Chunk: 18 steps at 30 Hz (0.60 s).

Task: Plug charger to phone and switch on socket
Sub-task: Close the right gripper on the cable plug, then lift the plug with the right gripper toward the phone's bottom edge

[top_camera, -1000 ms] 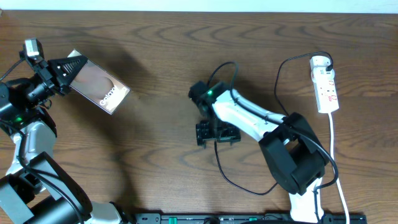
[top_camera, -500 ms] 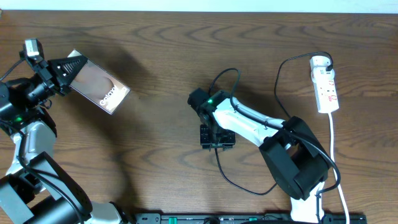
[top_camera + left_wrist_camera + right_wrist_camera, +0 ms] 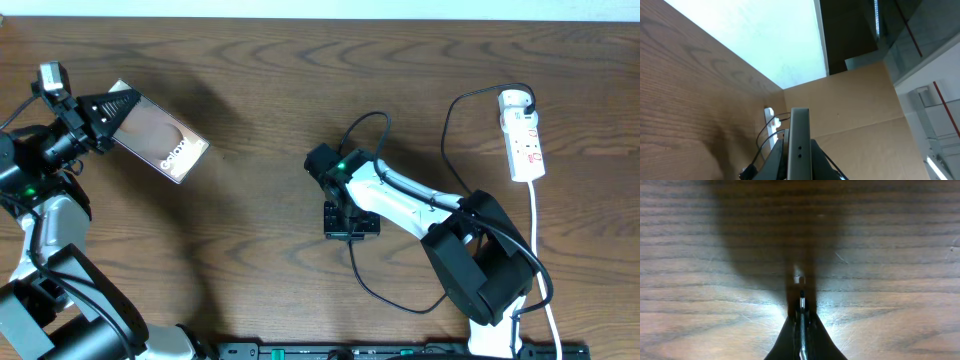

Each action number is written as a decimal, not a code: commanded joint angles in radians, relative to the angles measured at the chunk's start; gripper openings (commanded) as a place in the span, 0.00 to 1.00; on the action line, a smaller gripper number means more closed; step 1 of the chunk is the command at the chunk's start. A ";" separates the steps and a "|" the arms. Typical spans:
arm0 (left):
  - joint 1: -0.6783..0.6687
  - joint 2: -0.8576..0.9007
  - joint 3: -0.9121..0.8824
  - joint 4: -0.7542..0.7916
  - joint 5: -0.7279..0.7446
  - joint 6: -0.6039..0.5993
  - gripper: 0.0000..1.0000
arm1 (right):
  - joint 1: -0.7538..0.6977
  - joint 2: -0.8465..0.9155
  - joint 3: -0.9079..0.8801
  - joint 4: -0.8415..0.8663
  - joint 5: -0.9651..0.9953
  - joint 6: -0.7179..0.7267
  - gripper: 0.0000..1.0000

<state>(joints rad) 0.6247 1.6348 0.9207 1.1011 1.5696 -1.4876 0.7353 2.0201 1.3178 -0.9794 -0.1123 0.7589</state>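
Newly closed on long thin black charger cable (image 3: 446, 135) at centre (right gripper (image 3: 350, 222)); clamped on flat brownish glossy smartphone (image 3: 160, 138) at 10 o'clock (left gripper (image 3: 108, 108)); narrow white power strip (image 3: 524, 140) at 2 o'clock.

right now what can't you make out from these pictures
- cable tip: the right wrist view shows only a thin sliver between the shut right jaws; overhead, the right arm covers it.
- phone port: overhead shows only the screen side; the left wrist view sees one edge, too small to tell.
- power strip switches: overhead, too small to tell on or off.
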 commanded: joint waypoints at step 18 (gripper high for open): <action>-0.016 -0.008 0.018 0.007 0.002 0.005 0.07 | -0.161 0.052 0.319 -0.025 -1.263 -1.048 0.01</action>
<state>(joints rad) 0.6220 1.6348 0.9207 1.1007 1.5700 -1.4876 0.5781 2.0792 1.6257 -0.9833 -1.0775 0.0307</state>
